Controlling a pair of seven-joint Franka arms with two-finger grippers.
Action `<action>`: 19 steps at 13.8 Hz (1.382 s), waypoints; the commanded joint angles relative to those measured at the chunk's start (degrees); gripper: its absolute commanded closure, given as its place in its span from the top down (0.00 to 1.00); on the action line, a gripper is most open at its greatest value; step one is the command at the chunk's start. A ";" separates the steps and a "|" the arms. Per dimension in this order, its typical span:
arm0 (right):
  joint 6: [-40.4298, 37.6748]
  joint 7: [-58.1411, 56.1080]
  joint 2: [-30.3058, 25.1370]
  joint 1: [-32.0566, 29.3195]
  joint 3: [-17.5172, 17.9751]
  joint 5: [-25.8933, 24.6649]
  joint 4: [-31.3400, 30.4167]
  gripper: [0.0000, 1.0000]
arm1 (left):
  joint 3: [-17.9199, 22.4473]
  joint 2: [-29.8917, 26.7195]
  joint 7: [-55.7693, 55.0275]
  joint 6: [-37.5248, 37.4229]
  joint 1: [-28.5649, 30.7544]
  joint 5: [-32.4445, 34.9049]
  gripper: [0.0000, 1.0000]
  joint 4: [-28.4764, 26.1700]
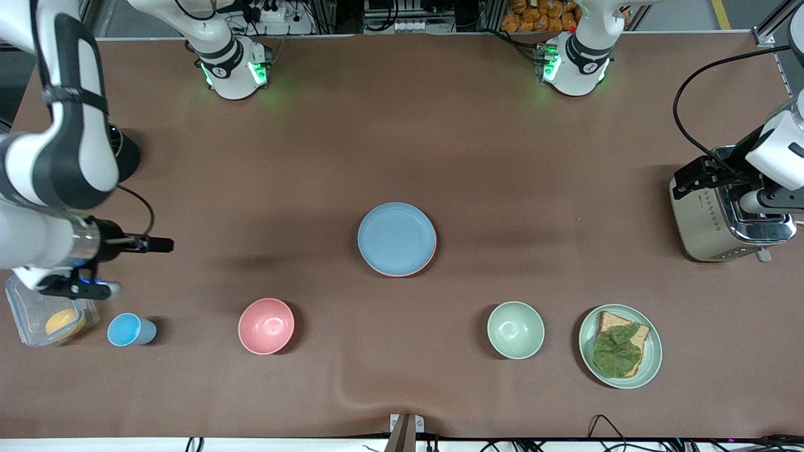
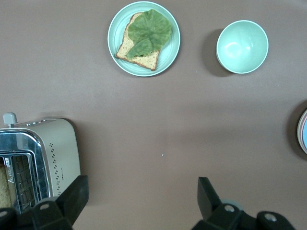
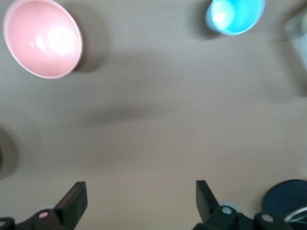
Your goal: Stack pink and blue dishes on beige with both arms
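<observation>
The light blue plate (image 1: pixel 397 237) lies mid-table on top of the pink plate (image 1: pixel 408 274), of which only a thin rim shows under it. The beige plate is hidden or out of view. An edge of this stack (image 2: pixel 303 132) shows in the left wrist view. My left gripper (image 2: pixel 143 196) hangs open and holds nothing, over bare table beside the toaster (image 2: pixel 38 163). At the right arm's end of the table my right gripper (image 3: pixel 141 197) is also open and holds nothing, high over bare table near the pink bowl (image 3: pixel 42 37) and the blue cup (image 3: pixel 235 14).
Along the camera-side row stand a clear container (image 1: pixel 50 317) with something yellow inside, the blue cup (image 1: pixel 129 329), the pink bowl (image 1: pixel 266 326), a green bowl (image 1: pixel 516 329) and a green plate (image 1: pixel 653 358) with bread and a leaf. The toaster (image 1: pixel 722 216) stands at the left arm's end.
</observation>
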 commanded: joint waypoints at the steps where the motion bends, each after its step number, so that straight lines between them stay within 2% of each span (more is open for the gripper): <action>1: -0.75 -0.68 -9.13 -0.39 -0.15 -1.73 -2.94 1.00 | 0.37 -0.91 1.36 0.79 -0.41 -1.14 1.00 -0.93; 3: -1.89 -0.16 -14.94 -0.92 -0.15 -3.65 -6.01 1.00 | 0.28 -0.91 1.19 0.71 -0.77 -1.05 1.00 -0.50; 6: -8.91 0.37 -16.72 -0.74 1.08 -4.02 -5.94 1.00 | 0.28 -0.03 1.19 0.79 -0.68 -1.23 1.00 0.46; 19: -7.52 1.78 -15.93 0.58 1.35 -4.81 -5.23 1.00 | 0.54 1.20 0.40 0.18 -0.33 -2.55 1.00 1.09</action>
